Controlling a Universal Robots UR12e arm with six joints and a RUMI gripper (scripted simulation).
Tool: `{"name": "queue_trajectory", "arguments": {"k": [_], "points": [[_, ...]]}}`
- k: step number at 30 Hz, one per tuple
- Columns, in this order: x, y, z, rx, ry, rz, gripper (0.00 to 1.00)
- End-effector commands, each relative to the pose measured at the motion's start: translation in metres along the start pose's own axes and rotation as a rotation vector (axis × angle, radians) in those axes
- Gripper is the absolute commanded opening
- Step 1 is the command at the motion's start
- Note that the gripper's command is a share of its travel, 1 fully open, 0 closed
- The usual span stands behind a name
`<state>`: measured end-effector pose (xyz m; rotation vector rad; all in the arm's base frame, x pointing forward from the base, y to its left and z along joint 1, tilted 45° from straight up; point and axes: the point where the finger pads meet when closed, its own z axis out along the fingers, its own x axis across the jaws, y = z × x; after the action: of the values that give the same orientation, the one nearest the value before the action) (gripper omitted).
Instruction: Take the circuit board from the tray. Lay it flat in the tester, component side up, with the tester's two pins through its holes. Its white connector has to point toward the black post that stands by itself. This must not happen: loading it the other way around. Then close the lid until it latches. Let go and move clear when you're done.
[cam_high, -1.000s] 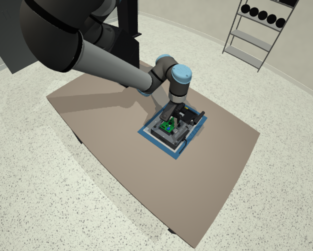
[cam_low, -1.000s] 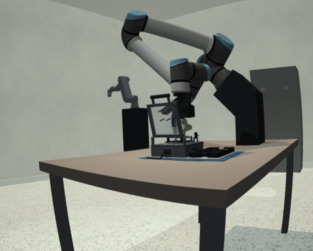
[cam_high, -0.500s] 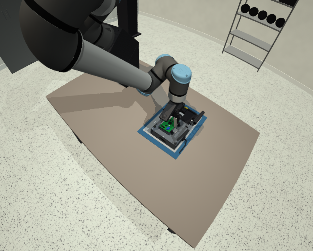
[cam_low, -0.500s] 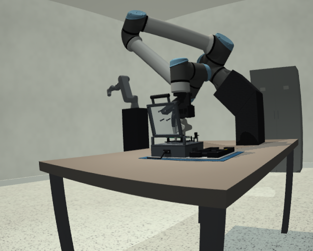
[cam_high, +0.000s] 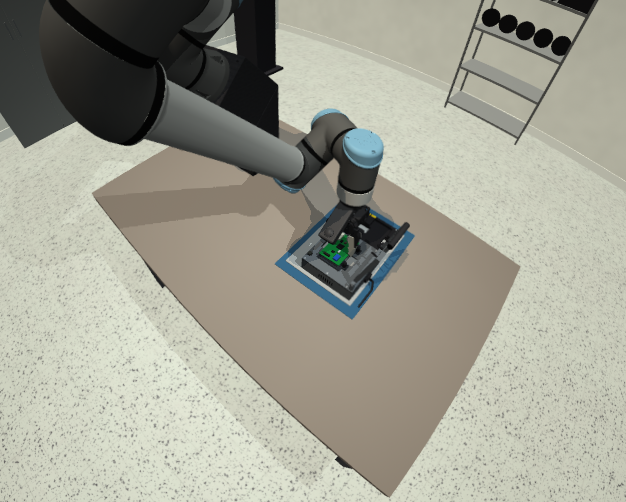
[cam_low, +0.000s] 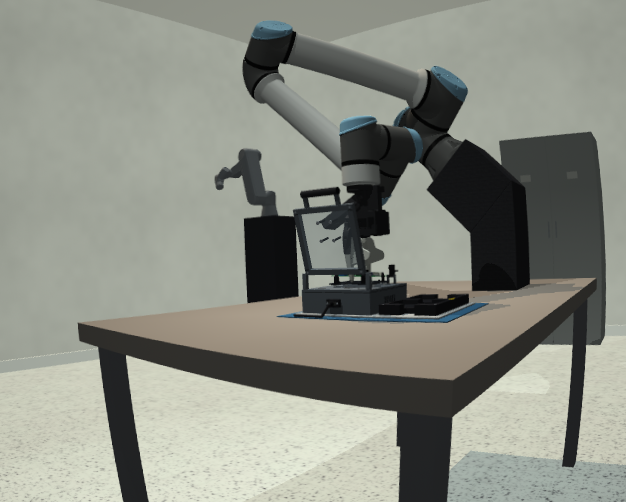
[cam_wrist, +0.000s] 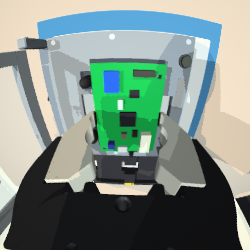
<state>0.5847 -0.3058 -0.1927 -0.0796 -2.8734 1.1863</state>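
My gripper (cam_wrist: 127, 112) is shut on the green circuit board (cam_wrist: 127, 107), gripping its near end by the two long sides. The board faces component side up, with a blue chip at its far end and a white connector (cam_wrist: 145, 142) at the end by my fingers. It hangs low over the grey tester (cam_high: 341, 271); I cannot tell if it touches the bed. A black post (cam_wrist: 185, 61) stands at the tester's far right in the wrist view. The clear lid (cam_low: 326, 237) stands open and upright beside my gripper (cam_low: 360, 256). The black tray (cam_low: 423, 303) lies next to the tester.
Tester and tray sit on a blue mat (cam_high: 345, 305) on the brown table. The lid's handle (cam_low: 319, 194) rises close to my wrist. A shelf rack (cam_high: 517, 62), a dark cabinet (cam_low: 553, 209) and a second small arm (cam_low: 245, 177) stand off the table.
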Motion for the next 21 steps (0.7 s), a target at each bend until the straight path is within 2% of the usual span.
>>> {"name": "queue_trajectory", "arguments": {"k": [1, 21], "points": [[0.0024, 0.0019, 0.0029, -0.003, 0.003, -0.002, 0.39], [0.0013, 0.0016, 0.0039, -0.002, 0.001, -0.002, 0.39]]}}
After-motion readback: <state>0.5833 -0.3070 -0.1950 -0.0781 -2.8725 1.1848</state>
